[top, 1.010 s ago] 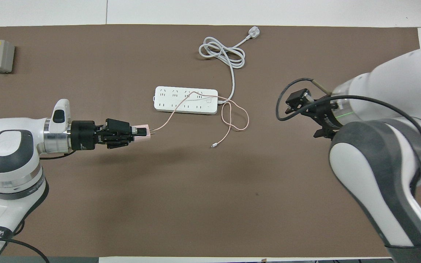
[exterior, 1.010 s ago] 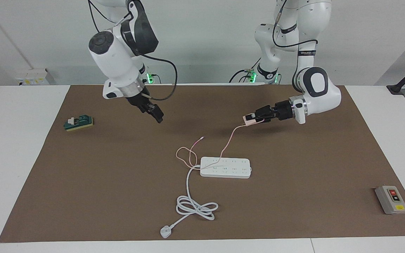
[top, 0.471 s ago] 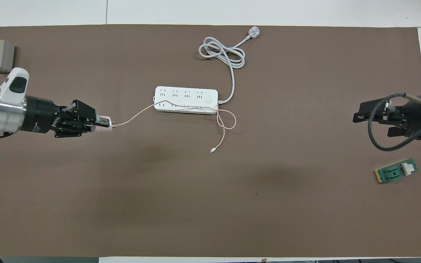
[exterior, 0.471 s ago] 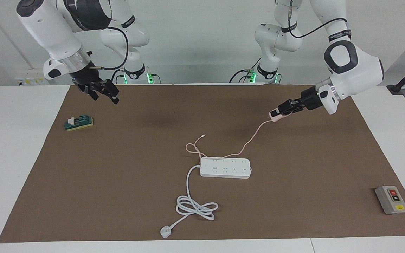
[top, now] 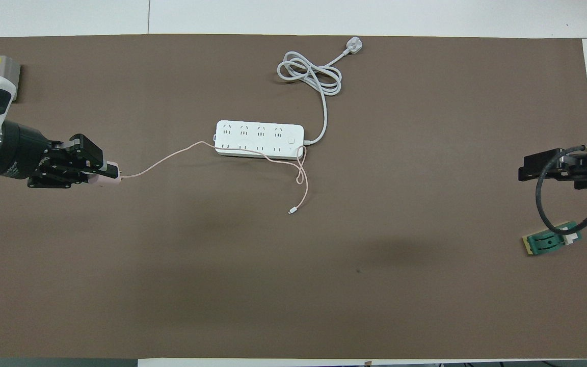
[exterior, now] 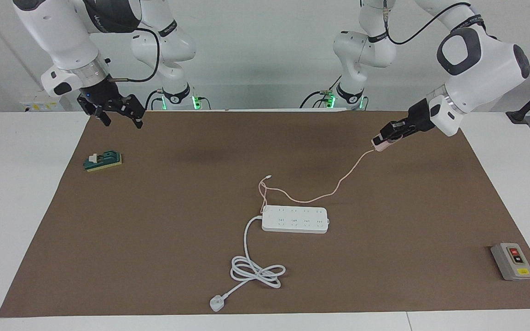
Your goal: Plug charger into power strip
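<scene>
Brown matting [exterior: 154, 220] carries the power strip [exterior: 295, 219]; left gripper [exterior: 381, 139] clamps the charger [exterior: 379, 145] aloft, its prongs showing; right gripper [exterior: 117, 111] hangs spread, empty.

Charger [exterior: 379, 144] [top: 111, 170]: small pale-pink cube, held up in the air over the brown mat twd the left arm's end, not plugged in. Its thin pink cable [exterior: 338, 186] [top: 163, 160] sags down to the mat, runs along the strip's robot-side edge & loops near its cord end.

Power strip [exterior: 295, 219] [top: 259, 139]: long white multi-socket bar, flat mid-mat, sockets up, all empty; thick white cord [exterior: 256, 271] [top: 310, 75] coiled farther from the robots.
</scene>
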